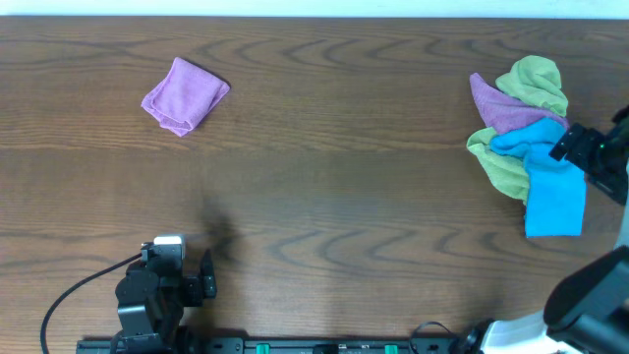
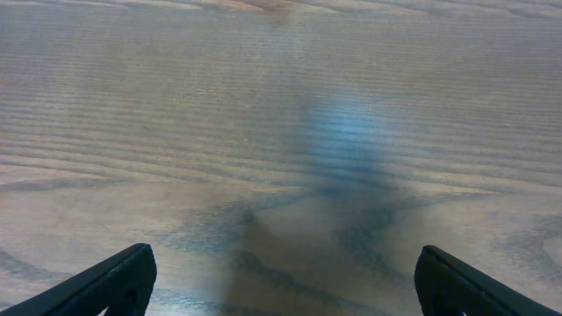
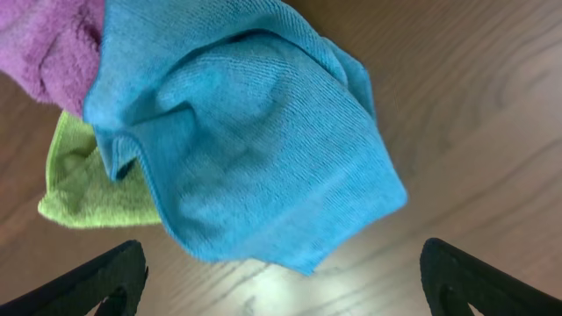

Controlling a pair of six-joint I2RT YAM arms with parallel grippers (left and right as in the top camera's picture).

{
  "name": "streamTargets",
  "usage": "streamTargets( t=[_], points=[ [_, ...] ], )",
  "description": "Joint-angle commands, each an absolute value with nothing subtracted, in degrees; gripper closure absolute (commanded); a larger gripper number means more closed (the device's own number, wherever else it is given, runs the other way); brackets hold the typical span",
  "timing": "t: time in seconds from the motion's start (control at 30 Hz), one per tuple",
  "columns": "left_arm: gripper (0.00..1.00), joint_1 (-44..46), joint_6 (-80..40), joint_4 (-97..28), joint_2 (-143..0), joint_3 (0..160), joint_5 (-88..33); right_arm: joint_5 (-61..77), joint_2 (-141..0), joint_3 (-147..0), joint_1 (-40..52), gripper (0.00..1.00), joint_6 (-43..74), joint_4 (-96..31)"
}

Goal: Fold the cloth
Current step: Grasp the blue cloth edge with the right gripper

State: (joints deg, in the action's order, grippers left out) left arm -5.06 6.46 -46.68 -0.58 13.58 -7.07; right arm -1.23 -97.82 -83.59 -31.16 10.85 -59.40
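Note:
The sky-blue cloth [image 1: 550,182] lies crumpled at the right edge of the table, partly on a lime-green cloth and a purple cloth. It fills the upper part of the right wrist view [image 3: 246,132]. My right gripper [image 1: 568,146] hovers over the pile's right side, open and empty [image 3: 281,285], with its fingers just short of the blue cloth's edge. My left gripper [image 1: 208,277] is near the front left of the table, open and empty [image 2: 281,285] above bare wood.
A lime-green cloth [image 1: 536,84] and a purple cloth [image 1: 496,103] lie bunched under and behind the blue one. Another purple cloth [image 1: 184,93], folded, lies at the back left. The wooden table [image 1: 344,177] spreads between them.

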Motion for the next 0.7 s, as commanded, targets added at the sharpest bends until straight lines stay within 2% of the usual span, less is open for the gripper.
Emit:
streamTargets(
  t=[0.0,0.4,0.43,0.47,0.5,0.57,0.67],
  points=[
    [0.05,-4.8,7.7,-49.1,-0.2,11.3,-6.0,1.2,-100.0,-84.3,-32.0,0.01,14.8,-58.7],
    [0.05,-4.8,7.7,-49.1,-0.2,11.3,-6.0,6.8,-111.0,-84.3,-32.0,0.07,16.1,-57.1],
    [0.05,-4.8,7.7,-49.1,-0.2,11.3,-6.0,6.7,-111.9,-84.3,-32.0,0.13,16.1,-57.2],
    [0.05,-4.8,7.7,-49.1,-0.2,11.3,-6.0,6.7,-112.5,-84.3,-32.0,0.22,16.1,-57.2],
    [0.05,-4.8,7.7,-49.1,-0.2,11.3,-6.0,6.7,-113.0,-84.3,-32.0,0.36,16.1,-57.4],
    [0.05,-4.8,7.7,-49.1,-0.2,11.3,-6.0,6.7,-113.2,-84.3,-32.0,0.53,16.1,-57.4],
    [0.05,-4.8,7.7,-49.1,-0.2,11.3,-6.0,6.5,-111.9,-84.3,-32.0,0.96,16.1,-57.0]
  ],
)
